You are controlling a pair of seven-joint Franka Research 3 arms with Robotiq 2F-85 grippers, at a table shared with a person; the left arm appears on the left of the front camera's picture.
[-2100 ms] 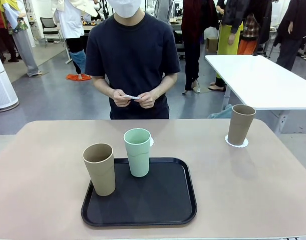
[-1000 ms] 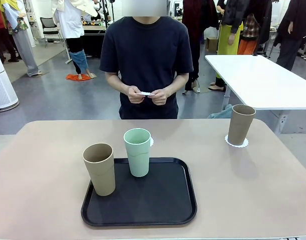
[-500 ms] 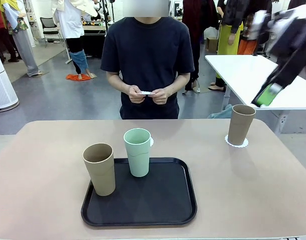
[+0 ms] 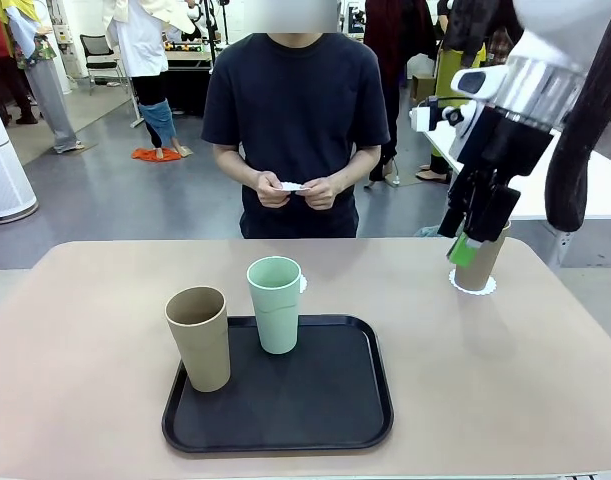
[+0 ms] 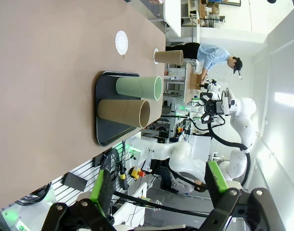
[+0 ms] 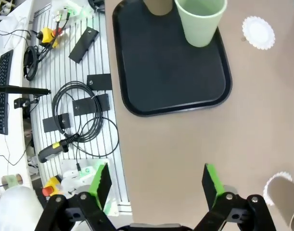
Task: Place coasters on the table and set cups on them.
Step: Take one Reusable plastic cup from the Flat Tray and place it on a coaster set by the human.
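One tan cup (image 4: 488, 266) stands on a coaster (image 4: 484, 290) at the table's (image 4: 505, 370) far right. My right gripper (image 4: 473, 240) hangs open just in front of its upper part, partly hiding it; in the right wrist view that cup (image 6: 284, 196) sits off to the lower right of the open gripper (image 6: 156, 185). A mint green cup (image 4: 275, 305) and a second tan cup (image 4: 198, 338) stand on the black tray (image 4: 325, 400). Another coaster (image 4: 302, 284) peeks out behind the mint cup. The person's hands hold a third coaster (image 4: 293, 186). My left gripper (image 5: 156, 185) is open, high and far from the cups.
A white table (image 4: 525, 160) stands behind the right corner. The person stands at the far edge, centre. Bare tabletop stretches left of the tray and along the right front. Cables and equipment (image 6: 70, 120) lie beyond the near edge.
My right arm has swung in from the upper right to the tan cup at the far right. The person has shifted a little to the right, and the cups have stayed put.
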